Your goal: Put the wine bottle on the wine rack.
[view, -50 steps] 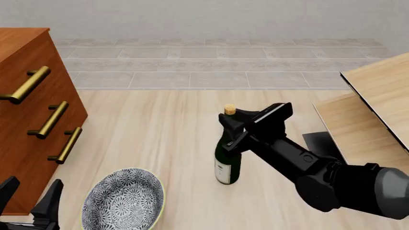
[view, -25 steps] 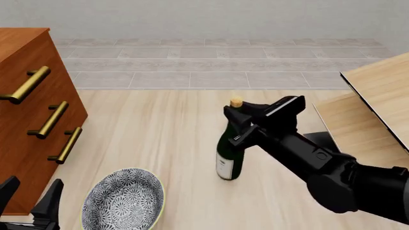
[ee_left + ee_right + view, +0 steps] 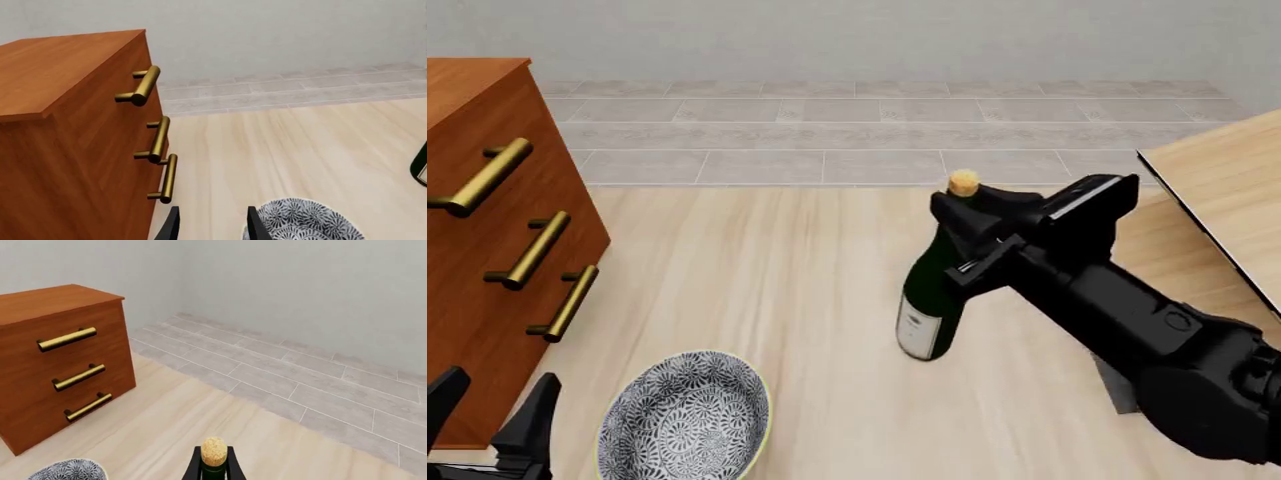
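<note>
At the worktop's near left corner the left gripper hangs with its jaws parted, holding nothing. Just beside it, along the near edge, sits a patterned bowl. Toward the middle of the worktop the right gripper has its jaws clamped on the neck of the wine bottle, which tilts with its cork leaning right; whether its base touches the worktop cannot be told. A drawer cabinet stands along the left edge, and the wine rack sits at the right edge
</note>
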You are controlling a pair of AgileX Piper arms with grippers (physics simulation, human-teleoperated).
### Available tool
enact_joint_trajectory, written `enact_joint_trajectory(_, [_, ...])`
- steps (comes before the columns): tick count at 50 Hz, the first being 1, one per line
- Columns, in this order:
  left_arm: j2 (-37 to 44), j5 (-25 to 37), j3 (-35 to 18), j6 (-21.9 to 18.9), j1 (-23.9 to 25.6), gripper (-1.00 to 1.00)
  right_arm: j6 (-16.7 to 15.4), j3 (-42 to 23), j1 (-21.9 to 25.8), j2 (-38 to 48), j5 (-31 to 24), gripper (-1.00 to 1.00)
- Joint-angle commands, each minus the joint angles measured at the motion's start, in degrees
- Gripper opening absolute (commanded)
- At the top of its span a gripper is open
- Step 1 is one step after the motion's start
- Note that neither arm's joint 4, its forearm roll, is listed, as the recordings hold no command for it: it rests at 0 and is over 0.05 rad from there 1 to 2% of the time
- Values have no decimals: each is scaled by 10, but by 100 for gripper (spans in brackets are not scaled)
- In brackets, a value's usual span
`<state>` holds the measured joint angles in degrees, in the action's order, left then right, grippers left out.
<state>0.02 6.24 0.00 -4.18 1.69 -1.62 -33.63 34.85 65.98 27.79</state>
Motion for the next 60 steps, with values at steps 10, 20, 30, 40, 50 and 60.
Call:
enact_joint_trajectory(10, [0,-2,0,5,3,100,5,-15,-37,-71,-63,-100])
enact_joint_trajectory(20, [0,-4,0,5,6,100,6,-27,-60,-93,-91,-100])
enact_joint_trajectory(30, [0,-4,0,7,5,100,0,-46,-81,-107,-123,-100])
enact_joint_trajectory(40, [0,-10,0,8,8,100,18,-63,-113,-129,-157,-100])
enact_joint_trajectory(50, [0,-11,0,8,9,100,15,-81,-155,-154,-193,-100])
enact_joint_trajectory(60, [0,-9,0,9,8,100,36,-101,-190,-169,-226,-100])
